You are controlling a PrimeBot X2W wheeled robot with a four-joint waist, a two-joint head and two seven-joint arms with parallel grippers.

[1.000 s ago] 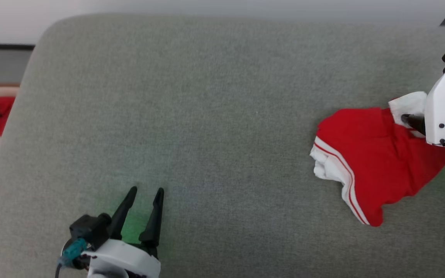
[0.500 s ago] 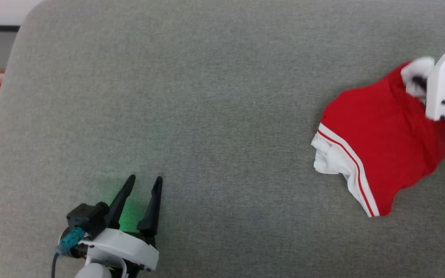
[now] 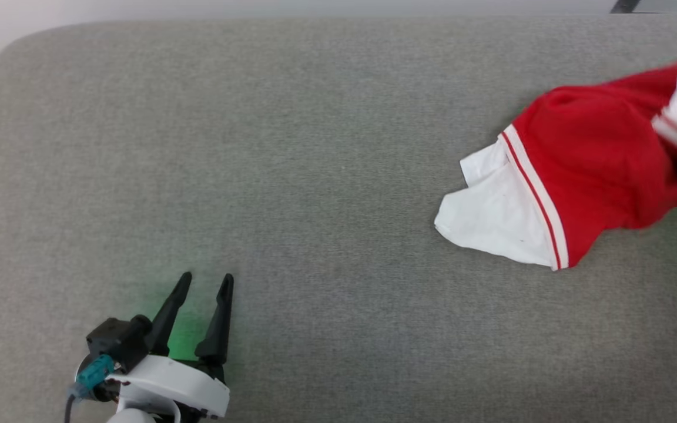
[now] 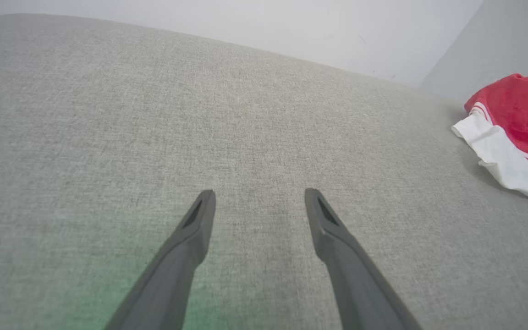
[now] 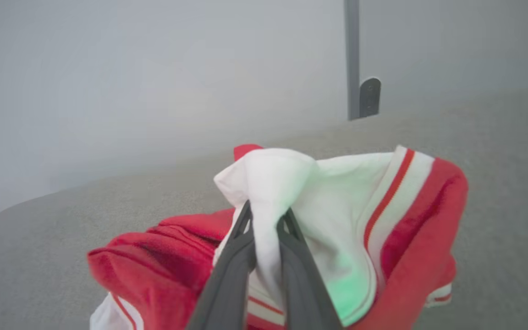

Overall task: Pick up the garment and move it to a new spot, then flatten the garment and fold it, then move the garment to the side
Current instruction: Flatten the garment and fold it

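On my head view, the garment (image 3: 585, 176) lies at the right side of the grey cushion (image 3: 315, 147): a crumpled red knit body with a white sleeve spread flat toward the middle, edged by a white band with a thin red stripe. Its far right end is bunched at the frame edge. The cushion is a coarse woven fabric with rounded corners. My left gripper (image 3: 207, 276) sits low left, well apart from the garment.

On the left wrist view, its dark tapered fingers are spread with nothing between them.

On the right wrist view, my right gripper (image 5: 266, 211) pinches a soft white fold of the garment, with red cloth heaped around it.
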